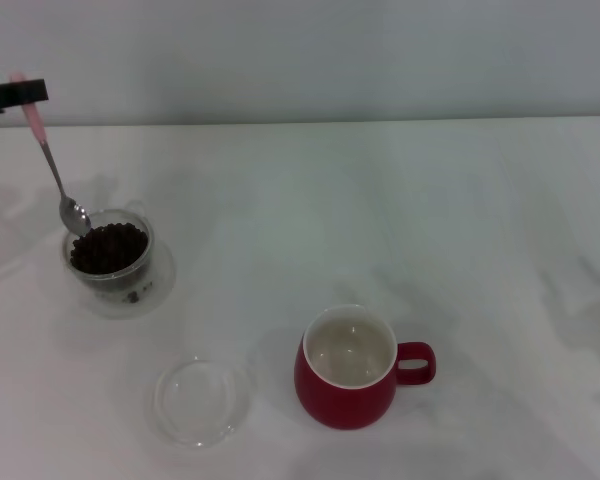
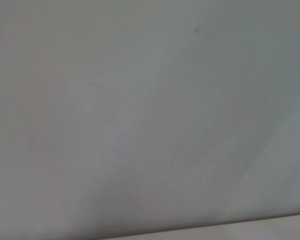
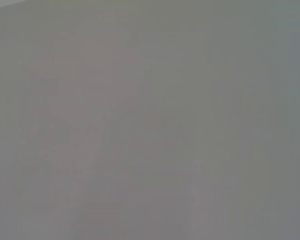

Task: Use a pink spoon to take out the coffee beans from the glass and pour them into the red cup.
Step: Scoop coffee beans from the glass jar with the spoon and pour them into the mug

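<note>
We count one left gripper [image 1: 20, 93], black, far left edge, clamped on pale pink handle of one metal-bowled pink spoon [image 1: 52, 165].

Spoon bowl at far rim of one clear double-walled glass [image 1: 110, 262], possibly touching the one heap of dark brown coffee beans [image 1: 109, 247].

One glossy red cup [image 1: 348, 368] near centre, cream inside.

One flat clear glass dish [image 1: 201, 400] left of it.

One white table [image 1: 380, 220].

Right gripper unseen.
</note>
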Robot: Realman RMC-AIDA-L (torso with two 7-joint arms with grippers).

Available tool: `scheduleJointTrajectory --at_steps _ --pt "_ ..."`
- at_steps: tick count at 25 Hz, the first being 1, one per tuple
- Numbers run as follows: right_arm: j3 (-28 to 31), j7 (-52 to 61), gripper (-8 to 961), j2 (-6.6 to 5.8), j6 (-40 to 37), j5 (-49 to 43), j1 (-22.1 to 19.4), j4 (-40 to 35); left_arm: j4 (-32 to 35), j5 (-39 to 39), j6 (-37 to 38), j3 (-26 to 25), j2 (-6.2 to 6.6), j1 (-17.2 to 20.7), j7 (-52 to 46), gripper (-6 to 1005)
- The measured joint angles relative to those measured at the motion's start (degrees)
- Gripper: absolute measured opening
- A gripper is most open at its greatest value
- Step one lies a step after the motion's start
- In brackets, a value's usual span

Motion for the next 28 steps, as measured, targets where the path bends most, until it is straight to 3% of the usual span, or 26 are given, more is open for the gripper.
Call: scheduleJointTrajectory --at_steps 8,16,23,28 --pt "0.2 0.0 528 0.0 0.4 0.0 0.3 -0.5 -0.2 1.4 -1.0 0.3 -1.43 -0.1 0.5 130" --pt "0.5 0.1 528 -0.06 0.4 0.1 0.0 -0.9 -0.8 4.5 -2.4 0.2 -4.47 0.5 1.4 129" --pt "0.6 0.0 528 -0.16 0.8 0.3 -0.7 -0.9 -3.0 4.0 -3.3 -0.1 -5.11 1.2 1.3 129" --pt "0.6 0.1 528 -0.18 1.9 0.5 -0.7 -0.8 -4.0 3.0 -3.3 -0.2 -6.33 2.1 0.9 129"
